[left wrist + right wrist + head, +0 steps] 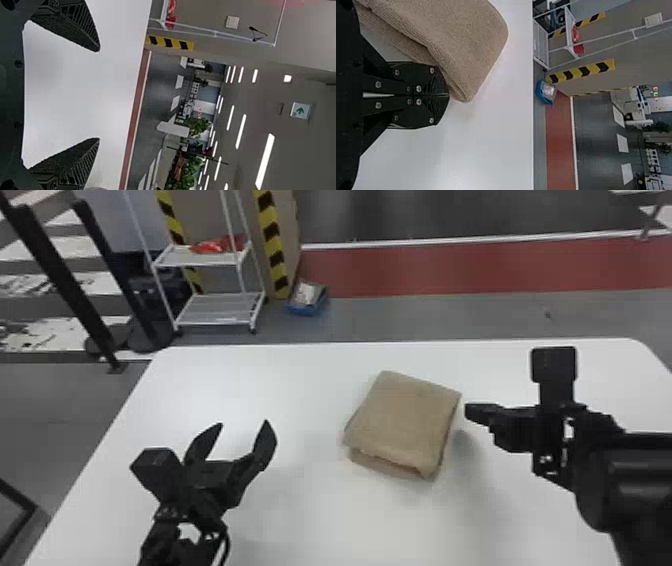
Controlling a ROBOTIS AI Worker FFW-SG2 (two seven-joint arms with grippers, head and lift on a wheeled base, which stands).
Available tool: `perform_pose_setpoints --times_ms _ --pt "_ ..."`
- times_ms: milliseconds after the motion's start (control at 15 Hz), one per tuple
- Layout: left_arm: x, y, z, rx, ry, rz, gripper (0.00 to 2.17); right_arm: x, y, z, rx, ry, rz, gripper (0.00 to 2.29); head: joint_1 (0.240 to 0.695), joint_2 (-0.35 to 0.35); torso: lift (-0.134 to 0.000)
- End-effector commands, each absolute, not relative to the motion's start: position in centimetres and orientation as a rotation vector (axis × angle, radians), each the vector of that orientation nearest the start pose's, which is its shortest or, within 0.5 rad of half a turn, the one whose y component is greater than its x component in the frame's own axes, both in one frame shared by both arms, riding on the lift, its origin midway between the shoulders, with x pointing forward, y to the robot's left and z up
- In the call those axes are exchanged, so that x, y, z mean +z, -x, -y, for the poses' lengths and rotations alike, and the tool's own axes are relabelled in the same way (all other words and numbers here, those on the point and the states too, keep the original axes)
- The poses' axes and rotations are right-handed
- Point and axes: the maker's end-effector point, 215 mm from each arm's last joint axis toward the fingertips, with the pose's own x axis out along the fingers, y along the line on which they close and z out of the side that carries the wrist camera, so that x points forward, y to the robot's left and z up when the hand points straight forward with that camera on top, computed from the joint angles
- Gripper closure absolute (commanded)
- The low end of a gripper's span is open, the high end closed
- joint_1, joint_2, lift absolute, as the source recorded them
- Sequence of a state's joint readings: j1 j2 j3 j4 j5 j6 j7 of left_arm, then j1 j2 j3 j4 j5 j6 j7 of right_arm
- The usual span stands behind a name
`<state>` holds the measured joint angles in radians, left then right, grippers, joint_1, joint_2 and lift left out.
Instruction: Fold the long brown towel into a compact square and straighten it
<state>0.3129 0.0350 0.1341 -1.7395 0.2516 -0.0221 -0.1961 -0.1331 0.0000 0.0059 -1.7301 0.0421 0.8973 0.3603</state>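
The brown towel (407,420) lies folded into a thick, roughly square bundle, turned at a slight angle on the white table, its layers showing along the near edge. My left gripper (245,435) is left of it in the head view, fingers spread with nothing between them; in the left wrist view the left gripper (99,95) stands wide open over bare tabletop. Just right of the towel in the head view is my right gripper (470,411). In the right wrist view the right gripper (448,95) is shut, its tips close beside a corner of the towel (455,35).
The white table (240,375) reaches under both arms. Beyond its far edge stand a white wheeled rack (220,310), striped posts and a small blue box (306,299) on the floor. Dark posts stand at the far left.
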Motion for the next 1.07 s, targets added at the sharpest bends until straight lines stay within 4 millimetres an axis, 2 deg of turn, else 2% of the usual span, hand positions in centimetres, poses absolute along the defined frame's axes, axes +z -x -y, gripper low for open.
perform_pose_setpoints --times_ms 0,333,600,667,867,1000 --pt "-39.9 -49.1 -27.2 -0.064 0.190 -0.084 0.07 -43.4 -59.4 14.7 0.345 -0.047 -0.571 2.04 0.695 0.122 -0.126" --pt "-40.4 -49.9 -26.5 -0.087 0.192 -0.094 0.07 -43.2 -61.1 12.2 0.387 -0.020 -0.495 2.04 0.695 0.128 -0.126" --pt "-40.4 -50.5 -25.7 -0.103 0.196 -0.094 0.07 -42.8 -62.0 8.2 0.462 0.028 -0.454 2.04 0.695 0.149 -0.126" --pt "-40.3 -50.6 -25.7 -0.105 0.196 -0.093 0.07 -42.8 -61.9 7.9 0.468 0.040 -0.453 2.04 0.695 0.155 -0.126" --pt "-40.3 -50.6 -26.1 -0.105 0.196 -0.092 0.07 -42.9 -61.5 8.0 0.467 0.037 -0.441 2.04 0.695 0.170 -0.126" --pt "-40.2 -50.6 -26.2 -0.105 0.196 -0.092 0.07 -41.3 -60.0 10.9 0.418 0.000 -0.394 2.04 0.695 0.173 -0.126"
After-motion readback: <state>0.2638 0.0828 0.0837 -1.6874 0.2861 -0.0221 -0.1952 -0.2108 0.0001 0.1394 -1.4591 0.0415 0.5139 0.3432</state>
